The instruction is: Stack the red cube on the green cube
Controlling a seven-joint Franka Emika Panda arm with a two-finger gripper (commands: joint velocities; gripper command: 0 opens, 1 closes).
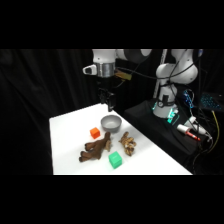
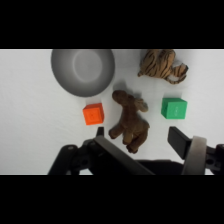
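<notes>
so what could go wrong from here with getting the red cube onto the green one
1. The brown toy lies right beside the red cube, so the open hand coming down could catch or drag it.
2. That toy also lies between the red cube and the green cube, so a low carry might hit it.
3. The grey bowl sits close behind the red cube, leaving little room on that side.

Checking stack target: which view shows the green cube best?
Wrist view: the green cube sits unobstructed from above, apart from the brown toy. Side view shows it small, near the table's front edge.
</notes>
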